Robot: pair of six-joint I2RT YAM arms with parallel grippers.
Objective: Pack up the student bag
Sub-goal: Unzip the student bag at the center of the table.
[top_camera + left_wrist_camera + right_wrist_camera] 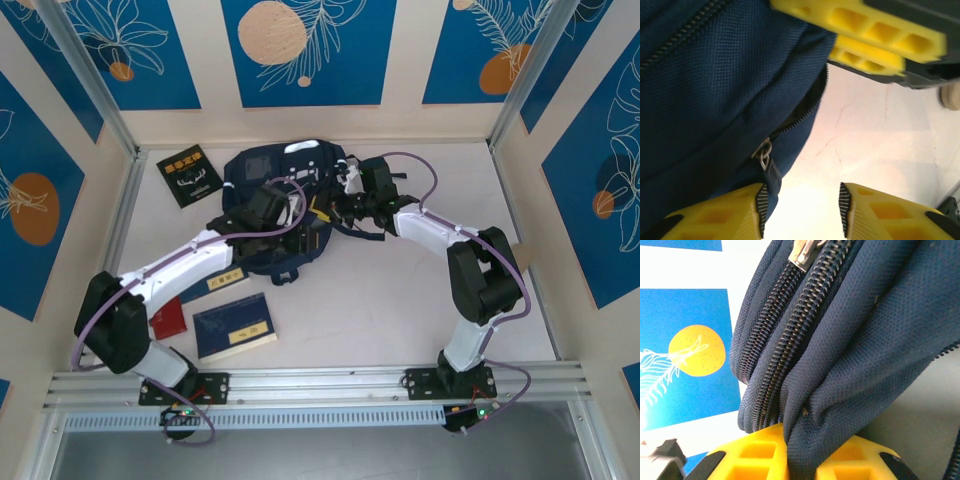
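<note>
- right gripper [801, 460]: pressed together on a fold of the student bag [855, 340]. Navy fabric is bunched between the two yellow fingers [752, 455] and rises out of them.
- Two zip tracks run side by side up the fabric left of the fold. A metal slider [802, 250] sits at the top edge of the right wrist view. Behind the bag is a blue wall panel [685, 390] with an orange disc.
- left gripper [801, 212]: spread, with bare pale table showing through the gap. Its left finger [715, 220] sits just beside the bag's edge, where a zip pull [763, 152] hangs. Cannot tell whether finger and fabric touch.
- In the left wrist view the bag takes up the left side, with a zip track running along its edge. The right gripper's yellow fingers show at the top right, close together.
- Overhead: the student bag lies at the far centre of the table [400, 300], its white stripe toward the far wall. The left gripper is over the bag's near-right part and the right gripper is at its right edge.
- A black book [188, 176] with yellow lettering lies far left of the bag, apart from it.
- A navy book [236, 326] with a tan band lies near-left, close to the left arm. A red item [168, 319] lies just left of that book.
</note>
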